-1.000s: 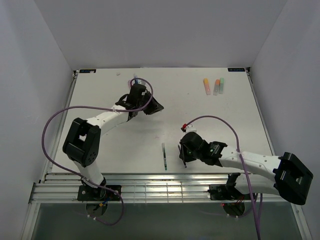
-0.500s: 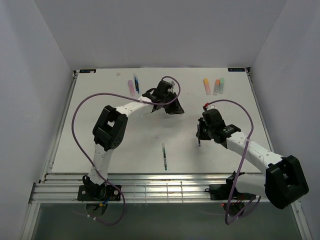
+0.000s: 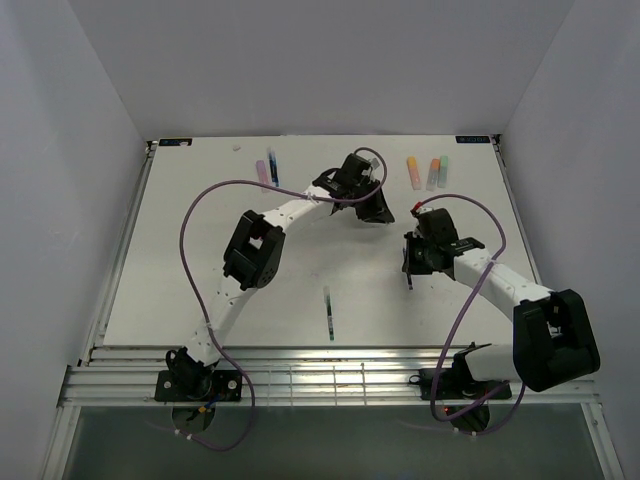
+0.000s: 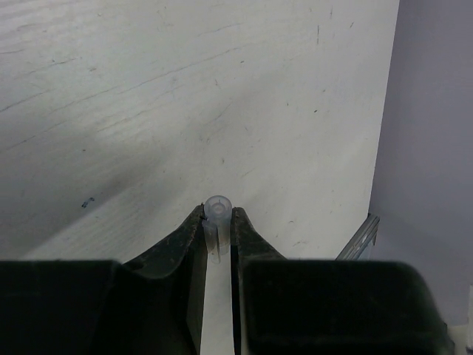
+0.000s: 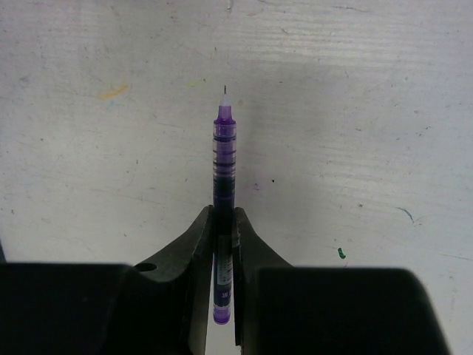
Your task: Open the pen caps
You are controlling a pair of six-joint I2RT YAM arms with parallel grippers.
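Pen cap (image 4: 217, 205) clamped in L claw (image 4: 218, 214), purple pen (image 5: 223, 159) clamped in R claw (image 5: 222, 212)

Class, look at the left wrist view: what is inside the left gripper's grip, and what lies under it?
A small translucent cap is pinched in the left gripper. The cap's lower end is hidden within the grip. Beneath it, only the scuffed white table shows.
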